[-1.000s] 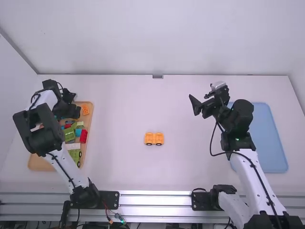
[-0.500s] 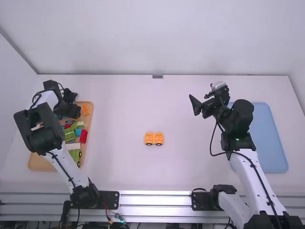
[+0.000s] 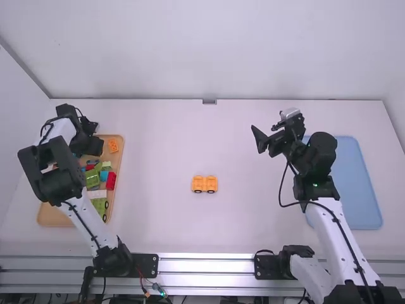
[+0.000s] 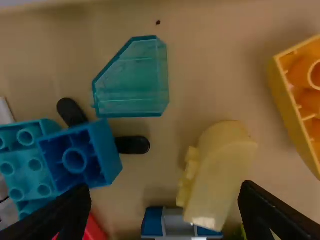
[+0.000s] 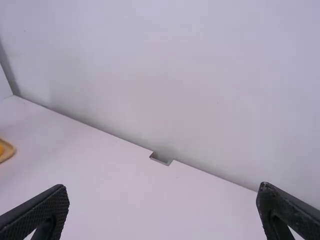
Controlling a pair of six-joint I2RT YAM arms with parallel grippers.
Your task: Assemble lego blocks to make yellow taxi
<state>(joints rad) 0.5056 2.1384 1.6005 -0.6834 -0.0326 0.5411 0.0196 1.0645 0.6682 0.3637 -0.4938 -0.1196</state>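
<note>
The left gripper [image 3: 92, 145] has shifted slightly left over the tan tray [image 3: 49, 218], fingers open; the pale yellow, round-topped plastic block [image 4: 219, 170] lies in the tray, nearer the finger away from the blue square block [image 4: 80, 155], its long axis running mostly across their closing line. Mid-table sits the orange-yellow wheeled block [image 3: 204, 184]; farther right, the right gripper [image 5: 163, 191] hangs open, well apart from the tray, so the left arm seems the one to pick.

no words or numbers (nor any labels) can be read.

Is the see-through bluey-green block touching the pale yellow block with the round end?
Apart. The left wrist view shows bare tray between the see-through block and the pale yellow block.
</note>
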